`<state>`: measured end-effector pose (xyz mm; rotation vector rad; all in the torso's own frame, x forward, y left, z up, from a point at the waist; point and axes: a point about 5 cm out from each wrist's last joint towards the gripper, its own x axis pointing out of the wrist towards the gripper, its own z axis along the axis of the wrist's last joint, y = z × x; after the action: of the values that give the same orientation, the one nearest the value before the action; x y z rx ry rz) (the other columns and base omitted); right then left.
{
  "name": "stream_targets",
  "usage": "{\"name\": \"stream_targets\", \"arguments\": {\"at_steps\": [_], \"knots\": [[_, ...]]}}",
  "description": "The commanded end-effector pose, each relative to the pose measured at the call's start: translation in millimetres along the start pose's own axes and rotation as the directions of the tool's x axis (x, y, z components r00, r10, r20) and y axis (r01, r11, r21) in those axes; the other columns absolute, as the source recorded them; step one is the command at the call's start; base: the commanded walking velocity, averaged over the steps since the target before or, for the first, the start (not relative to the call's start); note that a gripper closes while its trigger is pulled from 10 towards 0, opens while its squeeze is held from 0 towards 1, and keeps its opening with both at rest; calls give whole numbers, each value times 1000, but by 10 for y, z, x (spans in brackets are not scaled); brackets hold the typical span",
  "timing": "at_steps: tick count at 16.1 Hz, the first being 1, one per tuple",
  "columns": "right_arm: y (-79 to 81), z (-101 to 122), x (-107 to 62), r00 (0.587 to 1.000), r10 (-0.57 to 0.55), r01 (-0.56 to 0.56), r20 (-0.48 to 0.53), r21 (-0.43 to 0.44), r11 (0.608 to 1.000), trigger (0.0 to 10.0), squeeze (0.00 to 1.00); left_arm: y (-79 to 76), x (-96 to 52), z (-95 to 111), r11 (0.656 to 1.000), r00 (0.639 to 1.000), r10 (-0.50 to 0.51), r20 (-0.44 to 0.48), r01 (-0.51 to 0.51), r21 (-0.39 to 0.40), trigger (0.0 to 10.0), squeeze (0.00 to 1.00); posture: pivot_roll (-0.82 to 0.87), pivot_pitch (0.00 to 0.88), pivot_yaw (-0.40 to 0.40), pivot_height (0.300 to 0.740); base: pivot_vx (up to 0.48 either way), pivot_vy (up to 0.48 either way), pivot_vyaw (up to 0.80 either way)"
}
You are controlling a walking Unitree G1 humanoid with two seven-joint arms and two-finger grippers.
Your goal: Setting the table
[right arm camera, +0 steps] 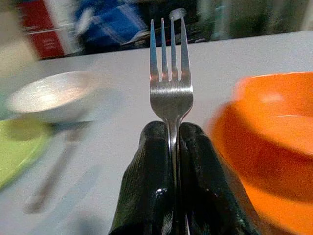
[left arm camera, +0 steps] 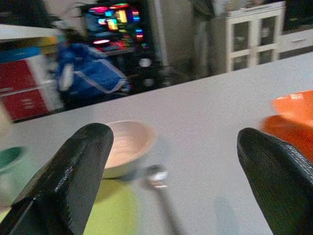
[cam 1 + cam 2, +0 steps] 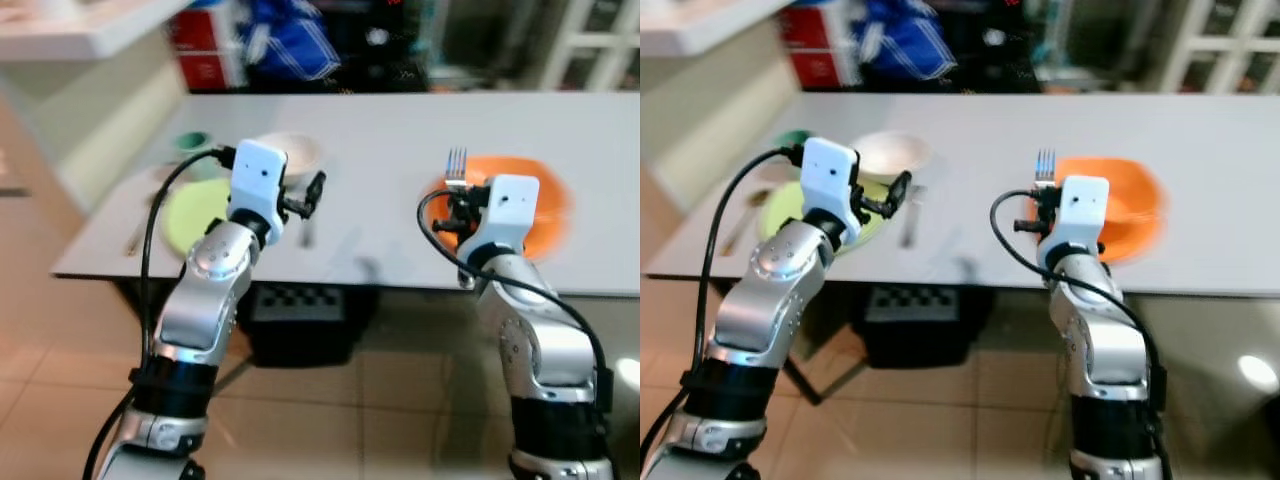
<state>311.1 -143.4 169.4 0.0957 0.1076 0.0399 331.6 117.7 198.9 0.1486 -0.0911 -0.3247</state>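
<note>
Right wrist view: one fork (image 1: pixel 170 73), two bowls.

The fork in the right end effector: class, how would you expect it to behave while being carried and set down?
The fork looks like metal, so probably stiff. Its polished handle is pinched about level between the right end effector's fingers, so it might slip or pivot. Laid flat on the table, it should hardly roll.

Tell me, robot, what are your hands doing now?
Right hand shut on fork, beside orange bowl. Left hand open, above spoon by green plate. Nothing blocking.
</note>
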Motion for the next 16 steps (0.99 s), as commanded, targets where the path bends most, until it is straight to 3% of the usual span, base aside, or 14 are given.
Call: {"name": "stream_targets", "arguments": {"at_steps": [1,7,14,16], "knots": [[-8,29,3,1000,2,-2,8,3,1000,10000,0,10,20,50,1000,1000,1,15,-1,10,10000,0,-16,0,54,740,416,0,0],[-35,27,-2,1000,-3,3,7,1,1000,10000,0,-18,26,53,1000,1000,-15,19,15,15,10000,0,-16,0,56,740,419,0,-786],[-82,19,-1,1000,17,-17,-3,-36,999,10000,0,-58,2,43,999,999,-34,15,34,17,10000,0,-19,0,58,740,373,0,0],[-77,19,14,998,70,-70,0,-71,995,10000,0,-123,-70,21,997,997,-71,9,70,25,10000,0,-18,0,51,740,0,0,0]]}}
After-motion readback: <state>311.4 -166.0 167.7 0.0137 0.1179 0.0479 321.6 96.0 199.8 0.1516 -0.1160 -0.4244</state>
